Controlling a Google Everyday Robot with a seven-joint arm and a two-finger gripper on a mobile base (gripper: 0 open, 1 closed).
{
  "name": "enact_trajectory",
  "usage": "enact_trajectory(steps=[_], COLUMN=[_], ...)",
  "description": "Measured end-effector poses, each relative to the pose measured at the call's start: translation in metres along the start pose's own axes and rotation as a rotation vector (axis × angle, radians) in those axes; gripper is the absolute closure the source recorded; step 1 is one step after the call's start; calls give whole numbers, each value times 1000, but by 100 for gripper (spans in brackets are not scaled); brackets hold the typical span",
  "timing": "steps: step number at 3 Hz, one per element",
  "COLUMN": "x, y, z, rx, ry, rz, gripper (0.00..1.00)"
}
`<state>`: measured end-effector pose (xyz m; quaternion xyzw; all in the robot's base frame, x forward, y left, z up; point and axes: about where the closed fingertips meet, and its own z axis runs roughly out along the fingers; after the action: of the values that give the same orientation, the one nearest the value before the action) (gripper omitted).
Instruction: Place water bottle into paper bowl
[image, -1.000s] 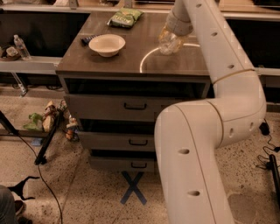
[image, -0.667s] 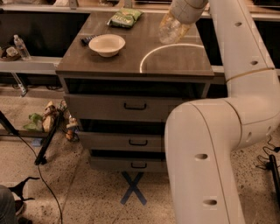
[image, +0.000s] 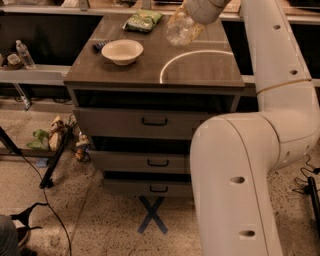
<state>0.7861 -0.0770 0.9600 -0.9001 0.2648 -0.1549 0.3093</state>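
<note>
On the cabinet top (image: 200, 70) the paper bowl (image: 122, 51) sits left, well apart from the water bottle (image: 182, 31), clamped aloft in the gripper (image: 193, 14) at right. Its thin plastic could slip free, or the bottle could tip the light bowl.

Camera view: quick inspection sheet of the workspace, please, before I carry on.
Surface: cabinet top, with a white arc mark on it.
Job's things: bottle held up over the top's back right; bowl upright, empty, on the left.
Clutter: green snack bag at the back; small dark item beside the bowl.
Gripper: gripper at the upper edge, shut on the bottle.
Cables: black cables on the floor, left; more on the right.
Surroundings: small bottle on the left shelf; blue X on the floor.
</note>
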Motion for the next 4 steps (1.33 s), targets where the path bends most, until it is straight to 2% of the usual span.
enact_trajectory(steps=[2,3,4], x=[7,17,23], y=[-36,-46,-79], z=[65,93,101], rx=[-39,-85,-66], ry=[103,202,310], rz=[115,163,172], gripper=[100,100,100])
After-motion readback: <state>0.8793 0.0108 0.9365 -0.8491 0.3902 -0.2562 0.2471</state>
